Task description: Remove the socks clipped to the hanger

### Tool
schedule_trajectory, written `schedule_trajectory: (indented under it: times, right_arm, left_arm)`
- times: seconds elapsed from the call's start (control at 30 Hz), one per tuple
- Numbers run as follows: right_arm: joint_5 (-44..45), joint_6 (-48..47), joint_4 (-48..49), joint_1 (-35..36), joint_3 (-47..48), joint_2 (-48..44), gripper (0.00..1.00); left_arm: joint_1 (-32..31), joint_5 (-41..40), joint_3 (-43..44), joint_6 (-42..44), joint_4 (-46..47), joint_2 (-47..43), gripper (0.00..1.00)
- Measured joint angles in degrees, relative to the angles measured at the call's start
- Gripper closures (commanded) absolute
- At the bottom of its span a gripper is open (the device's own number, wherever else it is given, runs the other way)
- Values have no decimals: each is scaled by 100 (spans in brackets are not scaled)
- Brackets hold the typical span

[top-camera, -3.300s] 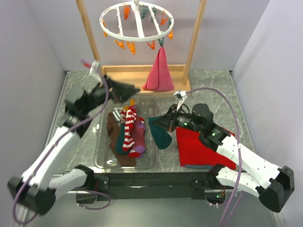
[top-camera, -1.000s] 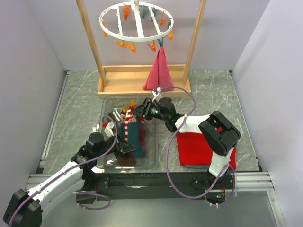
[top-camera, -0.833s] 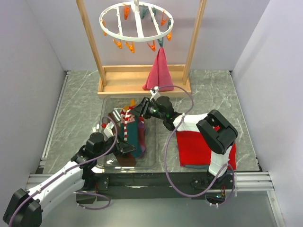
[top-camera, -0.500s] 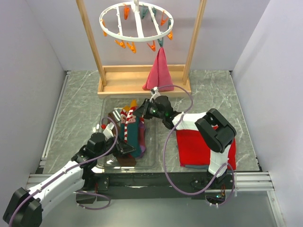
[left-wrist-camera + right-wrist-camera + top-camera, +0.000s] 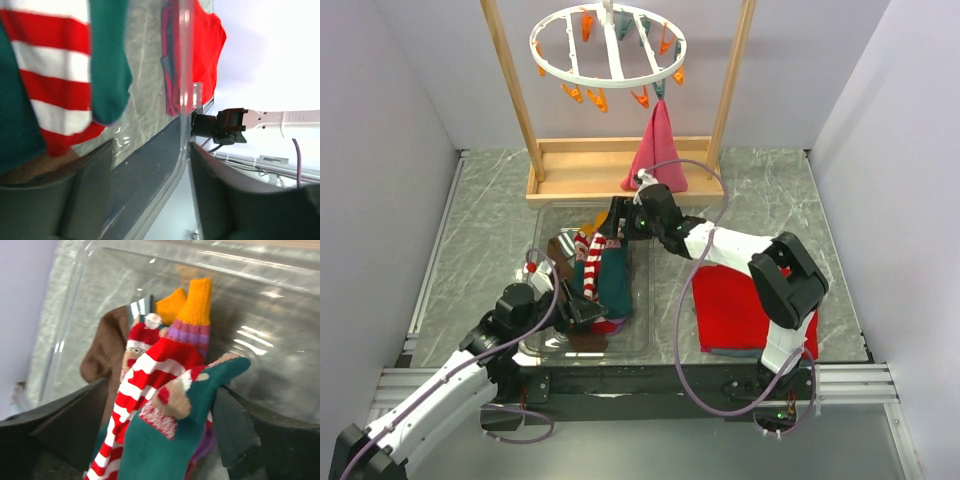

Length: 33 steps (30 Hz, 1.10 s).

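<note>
Grey marbled bench top [image 5: 490,230] between pale walls carries a wooden frame [image 5: 620,180] along its far edge. The round white clip hanger [image 5: 610,40] on it seems to hold nothing but a pink draped cloth [image 5: 657,150]. The small socks [image 5: 605,280], among them a dark teal one [image 5: 614,285] and a red-and-white striped one [image 5: 590,270], lie heaped in a clear plastic tray [image 5: 552,218] toward the near edge. The right gripper [image 5: 618,222] hovers over the tray's far end, fingers spread wide and empty. The left gripper [image 5: 585,310] sits low at the near end, likewise spread and empty. Dropping off looks done, so the next move calls for lifting both arms clear without snagging the heap.
</note>
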Motion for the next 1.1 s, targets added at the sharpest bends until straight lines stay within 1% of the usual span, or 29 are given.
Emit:
schedule_trajectory:
  times: [0.03,0.07,0.13,0.23,0.43,0.5,0.67,0.73,0.77,0.87,0.97,1.0,1.1]
  right_arm:
    - [79,-74,-166,7,68,-48,3]
    - [168,-175,-409,7,177,-101,2]
    - [337,-380,-901,7,446,-170,0]
    - [575,-728,-1657,35,994,-186,0]
    - [881,-1274,-2909,216,1930,-190,0]
    - [1106,-1377,-3154,358,2057,-227,0]
    - [1460,-1499,-3646,592,2024,-501,0]
    - [1534,-1508,-3578,682,1770,-839,0]
    - [1543,-1491,-3545,713,1565,-1080,0]
    - [1460,-1322,-3154,859,710,-1958,0]
    - [1394,-1021,-2354,1174,-431,-2900,0]
    - [1390,-839,-1884,1335,-1032,-3307,0]
    - [1298,-278,-914,1635,-2505,-4330,0]
  left_arm:
    - [-2,-24,52,33,-107,-90,26]
    - [-4,-42,149,39,-286,-232,20]
    - [-4,-63,348,46,-553,-439,19]
    - [-4,-79,647,50,-868,-710,18]
    - [-4,-120,1158,144,-1456,-975,16]
    - [-4,-175,1311,205,-1639,-990,16]
    - [-4,-356,1727,420,-2087,-1014,14]
    - [-4,-446,1853,509,-2203,-1034,12]
    - [-4,-487,1899,546,-2236,-1054,9]
    - [-4,-595,1932,658,-2256,-1158,5]
    - [-7,-702,1928,680,-2168,-1307,4]
    - [-4,-732,1908,671,-2070,-1373,3]
    - [-4,-793,1720,625,-1589,-1609,3]
